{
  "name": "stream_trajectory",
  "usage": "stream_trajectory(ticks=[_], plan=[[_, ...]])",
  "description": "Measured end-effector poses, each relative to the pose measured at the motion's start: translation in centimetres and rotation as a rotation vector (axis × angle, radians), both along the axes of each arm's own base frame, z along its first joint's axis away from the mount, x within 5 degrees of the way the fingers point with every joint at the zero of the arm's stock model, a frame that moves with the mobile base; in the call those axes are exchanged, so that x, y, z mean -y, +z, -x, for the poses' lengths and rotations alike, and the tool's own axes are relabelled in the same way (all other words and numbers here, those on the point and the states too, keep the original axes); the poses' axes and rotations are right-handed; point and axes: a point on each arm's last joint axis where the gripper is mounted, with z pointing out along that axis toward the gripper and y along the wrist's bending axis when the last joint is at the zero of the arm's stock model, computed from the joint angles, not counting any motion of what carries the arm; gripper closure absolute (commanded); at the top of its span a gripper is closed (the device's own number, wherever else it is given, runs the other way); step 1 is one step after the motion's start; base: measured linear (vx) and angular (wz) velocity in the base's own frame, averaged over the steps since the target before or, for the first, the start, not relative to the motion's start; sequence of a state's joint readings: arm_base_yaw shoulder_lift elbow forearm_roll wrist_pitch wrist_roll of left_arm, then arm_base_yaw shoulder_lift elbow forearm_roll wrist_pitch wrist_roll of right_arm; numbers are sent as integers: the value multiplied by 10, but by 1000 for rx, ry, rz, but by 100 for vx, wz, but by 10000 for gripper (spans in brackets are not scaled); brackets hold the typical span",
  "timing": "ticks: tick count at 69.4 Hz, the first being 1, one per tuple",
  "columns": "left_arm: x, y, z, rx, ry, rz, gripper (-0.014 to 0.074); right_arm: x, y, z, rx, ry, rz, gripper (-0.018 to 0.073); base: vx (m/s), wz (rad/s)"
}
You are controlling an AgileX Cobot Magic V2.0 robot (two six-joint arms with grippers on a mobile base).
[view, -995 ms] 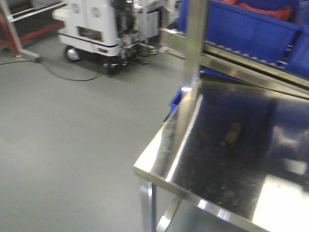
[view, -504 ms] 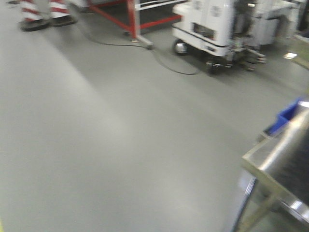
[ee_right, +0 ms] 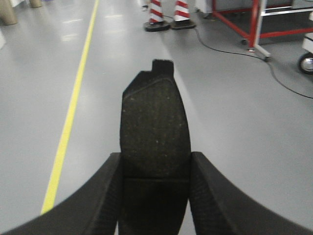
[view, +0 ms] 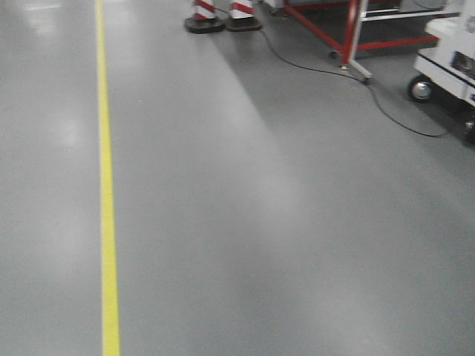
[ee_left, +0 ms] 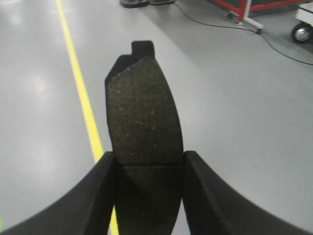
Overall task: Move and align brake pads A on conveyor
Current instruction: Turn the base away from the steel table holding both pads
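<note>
My left end effector (ee_left: pixel 149 157) is clenched on the left-hand brake pad (ee_left: pixel 142 112). The pad stands upright between the fingers, its tab toward 12 o'clock. My right end effector (ee_right: pixel 155 157) grips the right-hand brake pad (ee_right: pixel 154 117) the same way. Both pads hang over bare grey floor (view: pixel 260 245), not over any belt.

In the front view, the yellow floor line (view: pixel 106 185) runs from 7 o'clock up toward 11. The striped cones (view: pixel 223 15) sit at 12 and the red frame (view: pixel 350 37) at 1. A black cable (view: pixel 401 122) trails toward 2, where a white wheeled cart (view: pixel 449 70) shows at the edge.

The conveyor is in none of my views. I judge that two pads are picked and in transit. Reaching the conveyor, setting them down and aligning them is left, and I cannot see the other pads.
</note>
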State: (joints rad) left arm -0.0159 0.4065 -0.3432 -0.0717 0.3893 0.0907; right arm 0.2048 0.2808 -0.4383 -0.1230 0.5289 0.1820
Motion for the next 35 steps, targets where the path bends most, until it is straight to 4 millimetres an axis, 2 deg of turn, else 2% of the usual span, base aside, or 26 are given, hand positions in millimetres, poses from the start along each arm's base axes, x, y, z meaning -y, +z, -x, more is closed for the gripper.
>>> stream_trajectory(ticks=[18, 35], plan=[[0, 0, 0, 0, 0, 0, 602, 0, 0, 0, 0, 0, 0, 566, 9, 51], [0, 0, 0, -1, 0, 0, 602, 0, 0, 0, -1, 0, -1, 566, 21, 51]])
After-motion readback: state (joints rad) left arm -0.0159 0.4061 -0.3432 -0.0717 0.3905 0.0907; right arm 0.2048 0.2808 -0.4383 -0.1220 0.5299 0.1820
